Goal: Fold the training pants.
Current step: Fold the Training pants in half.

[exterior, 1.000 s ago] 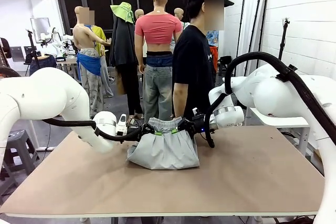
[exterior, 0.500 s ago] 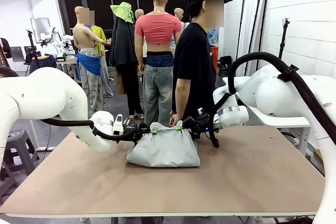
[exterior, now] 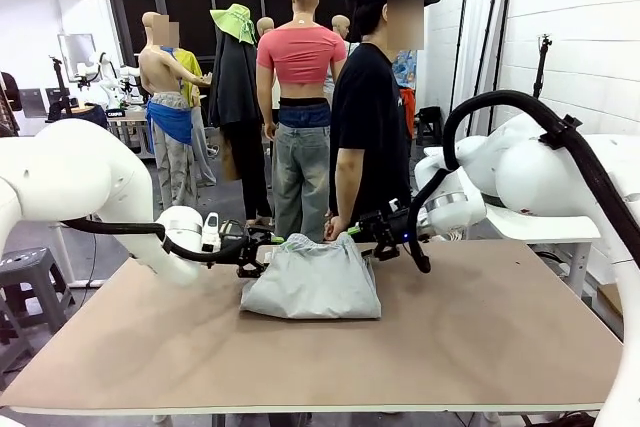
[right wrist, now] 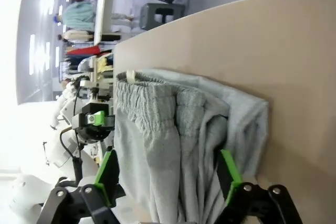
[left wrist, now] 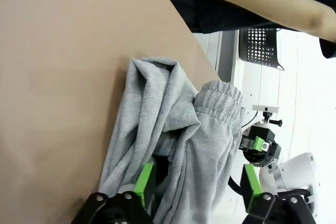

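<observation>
Light grey soft jersey training pants (exterior: 312, 287) are lying folded in a compact, rumpled bundle toward the far middle of the brown counter (exterior: 470, 337). Gathered elastic waistband (right wrist: 149, 106) is sitting on top at the far edge, ruched and slightly raised. Fabric layers are bunching in soft ridges; lower edge is spreading wider and resting flat.

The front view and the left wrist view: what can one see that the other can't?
Front view alone: the whole brown table, both white arms, and the person standing at the far side. Left wrist view alone: a close look at the gathered waistband and a black mesh basket on a white table. Both: the grey training pants lying folded, the left end effector and right end effector open beside them.
</observation>
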Controlling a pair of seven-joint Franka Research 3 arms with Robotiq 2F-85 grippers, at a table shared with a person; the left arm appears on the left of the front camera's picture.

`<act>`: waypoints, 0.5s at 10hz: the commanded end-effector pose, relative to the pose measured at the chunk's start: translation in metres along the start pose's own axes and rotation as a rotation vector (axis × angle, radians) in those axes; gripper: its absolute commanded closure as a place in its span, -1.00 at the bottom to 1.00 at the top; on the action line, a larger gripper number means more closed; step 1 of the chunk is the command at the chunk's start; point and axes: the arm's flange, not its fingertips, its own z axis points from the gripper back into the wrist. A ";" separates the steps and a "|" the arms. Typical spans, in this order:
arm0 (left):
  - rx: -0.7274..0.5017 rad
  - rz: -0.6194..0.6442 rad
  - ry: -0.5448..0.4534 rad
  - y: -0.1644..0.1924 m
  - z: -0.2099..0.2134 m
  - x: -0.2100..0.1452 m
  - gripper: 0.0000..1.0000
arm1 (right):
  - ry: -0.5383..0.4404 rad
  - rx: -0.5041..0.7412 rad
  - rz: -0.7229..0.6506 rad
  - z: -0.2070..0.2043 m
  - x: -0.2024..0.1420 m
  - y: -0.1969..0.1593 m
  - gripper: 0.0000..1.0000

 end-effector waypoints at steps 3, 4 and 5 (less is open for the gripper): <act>-0.019 0.005 -0.139 -0.007 0.073 -0.019 -1.00 | -0.032 -0.141 -0.010 0.052 -0.012 0.025 -1.00; -0.023 -0.008 -0.154 -0.010 0.082 -0.020 -1.00 | -0.040 -0.137 -0.004 0.057 -0.012 0.028 -1.00; -0.034 -0.021 -0.164 -0.014 0.088 -0.026 -1.00 | -0.037 -0.136 -0.011 0.060 -0.015 0.028 -1.00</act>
